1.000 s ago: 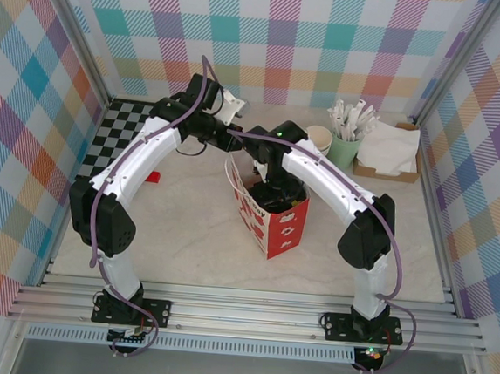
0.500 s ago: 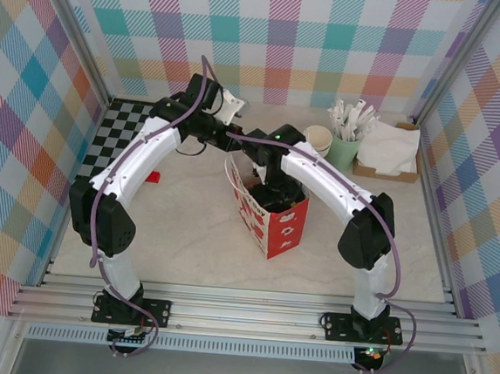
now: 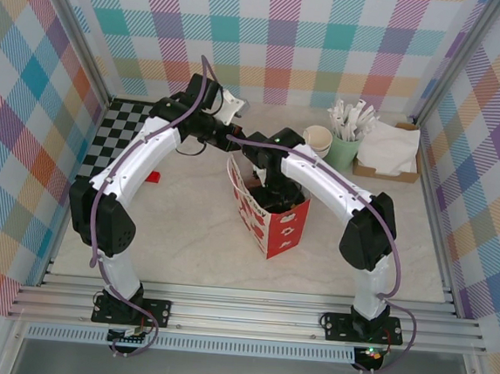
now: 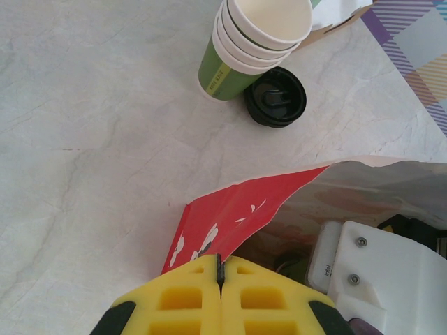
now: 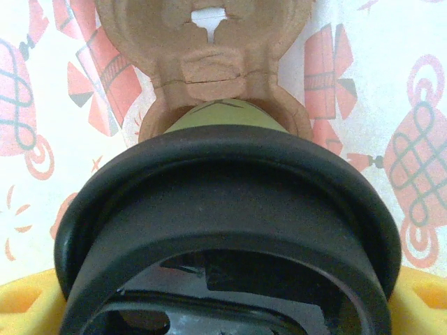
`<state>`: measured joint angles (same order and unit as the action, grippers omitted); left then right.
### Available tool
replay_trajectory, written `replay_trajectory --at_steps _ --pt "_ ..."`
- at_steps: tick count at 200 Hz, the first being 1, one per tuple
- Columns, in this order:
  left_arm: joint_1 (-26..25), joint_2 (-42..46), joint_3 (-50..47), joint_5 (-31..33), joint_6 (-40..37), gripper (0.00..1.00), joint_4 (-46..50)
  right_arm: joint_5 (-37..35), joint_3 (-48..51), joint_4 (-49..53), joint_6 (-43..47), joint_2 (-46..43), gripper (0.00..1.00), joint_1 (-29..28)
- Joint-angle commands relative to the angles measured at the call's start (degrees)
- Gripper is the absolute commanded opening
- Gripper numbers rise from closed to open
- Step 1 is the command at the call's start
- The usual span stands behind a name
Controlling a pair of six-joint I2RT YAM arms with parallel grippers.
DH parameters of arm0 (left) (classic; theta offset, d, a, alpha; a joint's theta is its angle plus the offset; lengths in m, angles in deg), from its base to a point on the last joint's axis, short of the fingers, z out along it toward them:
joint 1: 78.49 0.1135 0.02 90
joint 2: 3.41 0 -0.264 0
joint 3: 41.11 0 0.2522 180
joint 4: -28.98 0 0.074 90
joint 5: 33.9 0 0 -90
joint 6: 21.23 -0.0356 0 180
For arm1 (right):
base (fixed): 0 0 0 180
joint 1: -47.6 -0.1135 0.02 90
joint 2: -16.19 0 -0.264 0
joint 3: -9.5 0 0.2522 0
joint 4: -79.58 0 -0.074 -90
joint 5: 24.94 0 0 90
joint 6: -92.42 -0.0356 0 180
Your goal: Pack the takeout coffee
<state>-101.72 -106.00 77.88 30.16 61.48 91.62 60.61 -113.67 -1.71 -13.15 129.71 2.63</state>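
The takeout coffee (image 5: 223,115) is a green cup under a round black lid (image 5: 223,181), very close in the right wrist view. Its base sits in a brown cardboard cup holder (image 5: 209,70) inside the red patterned bag (image 3: 269,217). My right gripper (image 5: 223,307) is down in the bag, its yellow fingers (image 5: 28,300) flanking the lid on both sides and closed on the cup. At the bag's back rim my left gripper (image 4: 220,269) is shut on the red paper edge (image 4: 244,209), holding the mouth open.
A stack of lidless white and green cups (image 4: 244,42) and a loose black lid (image 4: 276,98) stand behind the bag. A pale-green cup of wrapped sticks (image 3: 345,147) and a napkin box (image 3: 389,151) sit back right. A checkered mat (image 3: 124,128) lies back left.
My right wrist has hardly moved over the bag. The left arm holds the same place on the bag's edge.
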Motion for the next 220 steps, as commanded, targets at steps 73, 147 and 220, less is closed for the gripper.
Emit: replay_trajectory --at_steps 73,147,220 --pt "-0.24 1.71 -0.58 -0.86 -0.54 0.0 -0.02 -0.47 2.57 -2.32 0.5 -1.88 0.37 0.5" --pt "-0.24 1.6 -0.65 -0.96 -0.45 0.0 -0.02 -0.47 4.37 -3.5 0.73 -1.92 0.37 0.68" --pt "-0.24 1.52 -0.63 -0.96 -0.55 0.0 0.0 -0.13 5.67 -4.09 0.96 -1.06 0.37 1.07"
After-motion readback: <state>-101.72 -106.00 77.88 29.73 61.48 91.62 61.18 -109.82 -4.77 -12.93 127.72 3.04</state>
